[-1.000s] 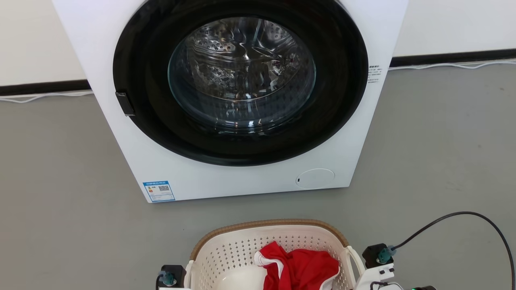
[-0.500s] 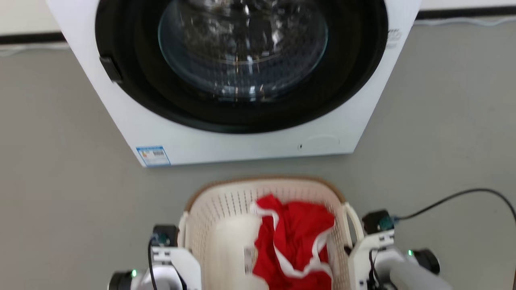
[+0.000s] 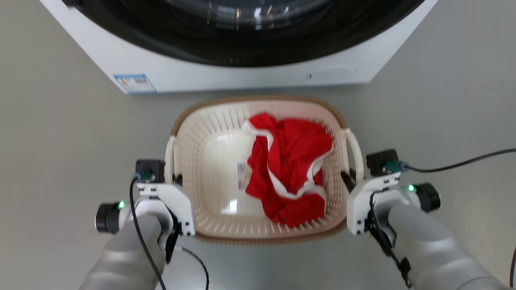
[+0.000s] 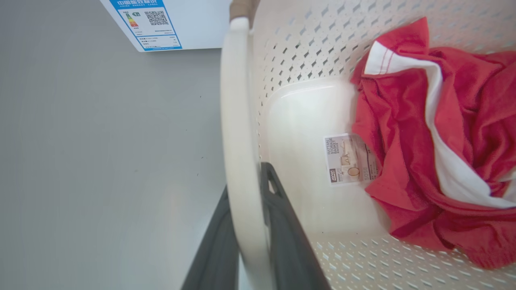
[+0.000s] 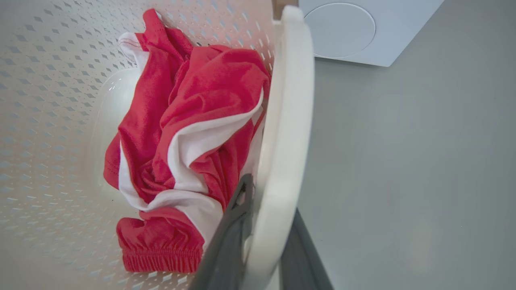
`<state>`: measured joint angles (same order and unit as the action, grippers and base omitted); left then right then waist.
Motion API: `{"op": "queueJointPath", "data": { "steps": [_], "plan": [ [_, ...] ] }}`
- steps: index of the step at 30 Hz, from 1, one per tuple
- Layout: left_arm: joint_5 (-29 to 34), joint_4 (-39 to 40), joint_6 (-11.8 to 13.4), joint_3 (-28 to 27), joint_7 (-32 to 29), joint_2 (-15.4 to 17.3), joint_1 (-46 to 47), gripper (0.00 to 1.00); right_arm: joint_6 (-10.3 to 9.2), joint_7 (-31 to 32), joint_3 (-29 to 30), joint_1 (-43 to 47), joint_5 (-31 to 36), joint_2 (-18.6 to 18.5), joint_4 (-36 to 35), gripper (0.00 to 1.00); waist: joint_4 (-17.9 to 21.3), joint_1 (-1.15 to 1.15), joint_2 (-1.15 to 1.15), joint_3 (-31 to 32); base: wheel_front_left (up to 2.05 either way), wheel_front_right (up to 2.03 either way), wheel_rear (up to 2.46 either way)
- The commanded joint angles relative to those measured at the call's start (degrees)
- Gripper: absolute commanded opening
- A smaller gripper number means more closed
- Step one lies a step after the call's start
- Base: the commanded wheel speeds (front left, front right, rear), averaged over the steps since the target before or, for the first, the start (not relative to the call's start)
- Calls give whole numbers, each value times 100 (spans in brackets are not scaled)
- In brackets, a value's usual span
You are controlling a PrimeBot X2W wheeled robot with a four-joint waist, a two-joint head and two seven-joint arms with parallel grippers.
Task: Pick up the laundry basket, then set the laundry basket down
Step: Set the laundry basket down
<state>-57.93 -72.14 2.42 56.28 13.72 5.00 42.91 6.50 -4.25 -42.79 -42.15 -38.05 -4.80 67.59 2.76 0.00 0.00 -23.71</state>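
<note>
Left gripper (image 4: pixel 246 193) and right gripper (image 5: pixel 268 193) of mine clamp the basket (image 3: pixel 258 98) by its handles (image 4: pixel 238 121), its sticker (image 4: pixel 348 159) reading "RATTAN STORAGE BASKET", just before the washer (image 3: pixel 242 78) with a blue QR label (image 4: pixel 147 24), grey floor (image 3: pixel 60 141) around.

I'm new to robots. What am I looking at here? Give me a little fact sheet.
Held item: laundry basket, cream, brown rim
Inside: red and white garment; label sticker on its bottom
Left gripper: fingers either side of left handle, shut on it
Right gripper: same on right handle
Ahead: white washing machine
Below: grey floor
</note>
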Motion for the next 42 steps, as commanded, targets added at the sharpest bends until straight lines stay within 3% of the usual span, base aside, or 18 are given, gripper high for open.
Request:
{"op": "queueJointPath", "data": {
  "steps": [1, 17, 42],
  "plan": [
    [82, 77, -61, -127, 92, 56, 355, 0, 99, -252, -60, -161, 146, 192, -62, 0, -39, 0, 0, -563, 0, 0, 0],
    [644, 703, 125, -650, 127, 253, 1123, 0, 99, -885, 336, -1044, 448, 192, 400, 0, -173, 0, 0, -1747, 0, 0, 0],
    [1608, 941, 45, -1534, 128, 294, 1401, 0, 99, -1072, 874, -1566, 801, 192, 542, 0, -86, 0, 0, -2482, 0, 0, 0]
  ]
}}
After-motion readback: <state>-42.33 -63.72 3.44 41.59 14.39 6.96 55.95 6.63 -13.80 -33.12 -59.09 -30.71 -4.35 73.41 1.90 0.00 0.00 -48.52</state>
